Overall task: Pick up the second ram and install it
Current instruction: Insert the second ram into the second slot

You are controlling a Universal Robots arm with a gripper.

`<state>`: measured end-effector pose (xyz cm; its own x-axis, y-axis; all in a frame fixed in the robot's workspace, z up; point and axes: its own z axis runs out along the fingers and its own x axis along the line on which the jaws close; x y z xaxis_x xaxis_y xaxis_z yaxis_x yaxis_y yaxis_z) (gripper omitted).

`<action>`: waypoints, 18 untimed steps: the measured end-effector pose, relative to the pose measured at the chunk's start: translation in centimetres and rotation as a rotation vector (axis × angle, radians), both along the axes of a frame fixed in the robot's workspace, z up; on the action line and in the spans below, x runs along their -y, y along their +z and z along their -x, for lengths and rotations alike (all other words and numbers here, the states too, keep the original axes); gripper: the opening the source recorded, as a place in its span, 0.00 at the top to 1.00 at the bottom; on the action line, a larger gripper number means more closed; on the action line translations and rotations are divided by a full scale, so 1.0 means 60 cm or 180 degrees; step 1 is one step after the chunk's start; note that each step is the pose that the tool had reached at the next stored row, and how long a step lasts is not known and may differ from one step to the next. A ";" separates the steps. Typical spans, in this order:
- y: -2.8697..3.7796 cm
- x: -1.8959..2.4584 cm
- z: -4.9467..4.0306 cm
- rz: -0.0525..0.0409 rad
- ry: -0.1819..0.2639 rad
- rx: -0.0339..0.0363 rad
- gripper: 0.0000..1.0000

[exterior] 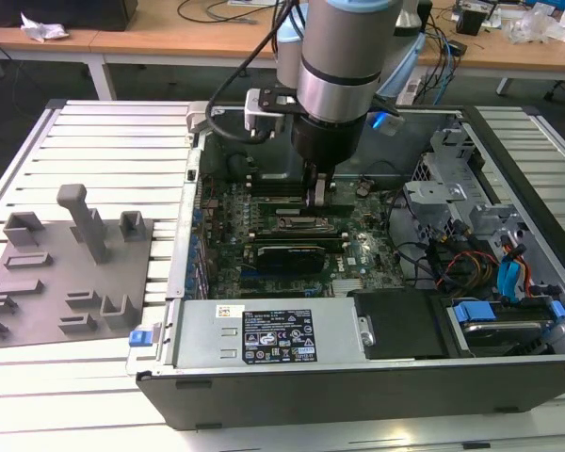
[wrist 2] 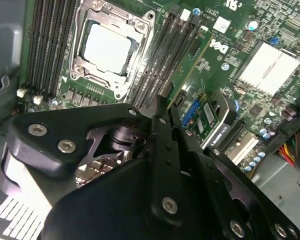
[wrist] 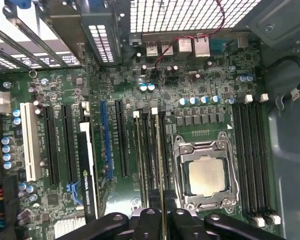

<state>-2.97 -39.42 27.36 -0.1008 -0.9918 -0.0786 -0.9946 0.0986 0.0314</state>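
Hand (exterior: pixel 317 200): down inside the open computer case (exterior: pixel 358 377), its black fingers (wrist 2: pixel 162 125) closed on the top edge of the second ram (wrist 2: pixel 190 62).
Second ram: upright on its long edge, held in the air above the motherboard, not yet in the bank of black slots (wrist: pixel 146 150) just beside the processor socket (wrist: pixel 206 172).
Motherboard (wrist: pixel 90 90): green, lying flat in the case.
Grey tray (exterior: pixel 61 273): on the slatted surface (exterior: pixel 113 132) at the exterior view's left, well apart from the arm.
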 end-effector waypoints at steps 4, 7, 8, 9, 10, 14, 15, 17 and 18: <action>-0.015 0.0000 0.000 0.0000 0.0000 0.0000 0.86; -0.026 -0.0001 0.000 0.0000 0.0000 0.0000 0.86; -0.029 -0.0004 0.000 0.0002 0.0000 0.0000 0.86; -0.035 -0.0021 0.000 0.0008 0.0005 0.0000 0.86; -0.042 -0.0058 0.000 0.0037 0.0009 0.0000 0.86; -0.053 -0.0126 0.000 0.0058 0.0036 0.0000 0.86; -0.056 -0.0149 0.001 0.0058 0.0070 0.0001 0.86; -0.062 -0.0157 0.002 0.0059 0.0080 0.0000 0.86; -0.068 -0.0158 0.003 0.0058 0.0080 0.0001 0.86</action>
